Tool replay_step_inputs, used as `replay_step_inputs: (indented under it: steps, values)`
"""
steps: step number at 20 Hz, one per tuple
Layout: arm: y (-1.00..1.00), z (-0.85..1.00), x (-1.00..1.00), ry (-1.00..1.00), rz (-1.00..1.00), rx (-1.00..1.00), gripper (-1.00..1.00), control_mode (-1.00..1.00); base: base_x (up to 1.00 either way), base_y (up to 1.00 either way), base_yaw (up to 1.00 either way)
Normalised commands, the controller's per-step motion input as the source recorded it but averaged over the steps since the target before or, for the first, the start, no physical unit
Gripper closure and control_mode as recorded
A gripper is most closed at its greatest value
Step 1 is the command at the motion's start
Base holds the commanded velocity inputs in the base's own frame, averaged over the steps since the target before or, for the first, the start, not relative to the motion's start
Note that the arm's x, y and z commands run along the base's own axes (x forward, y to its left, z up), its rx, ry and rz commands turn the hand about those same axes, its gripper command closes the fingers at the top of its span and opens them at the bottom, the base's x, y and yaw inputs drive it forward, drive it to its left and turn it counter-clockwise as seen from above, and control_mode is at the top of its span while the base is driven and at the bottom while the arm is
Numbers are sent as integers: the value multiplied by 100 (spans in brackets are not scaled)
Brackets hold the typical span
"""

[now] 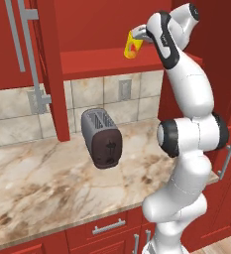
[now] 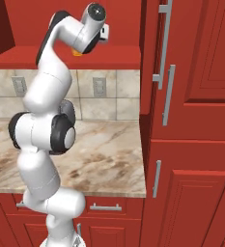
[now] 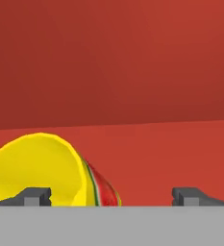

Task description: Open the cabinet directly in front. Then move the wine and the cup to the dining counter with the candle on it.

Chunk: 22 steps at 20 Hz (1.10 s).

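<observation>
We see the cup (image 3: pixel 41 168) cut by the hand view's left edge, its base hidden. From the right, the arm (image 2: pixel 68 36) covers nearly all of it; the cabinet (image 1: pixel 32 49) runs off frame.

1. The cabinet's red inner shelf (image 1: pixel 97 62) carries the yellow cup (image 1: pixel 132 45), which leans tilted near the shelf's middle.
2. Below it, the marbled worktop (image 1: pixel 42 183), backed by beige tiles, bears a grey toaster (image 1: pixel 101 137) towards its far side.
</observation>
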Motion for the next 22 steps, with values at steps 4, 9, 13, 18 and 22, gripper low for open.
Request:
replay_step_inputs:
  steps: [4,9,13,18,22]
  values:
    - [0,-36,-29,-13,-6,0,-100,-100,0,0,0]
    - [2,-38,-3,-17,-7,3,100,-100,0,0,0]
    - [8,-8,23,-1,-6,0,100,-100,0,0,0]
    - [8,0,39,0,-5,0,100,-100,0,0,0]
    - [15,0,33,-2,-6,0,100,-100,0,0,0]
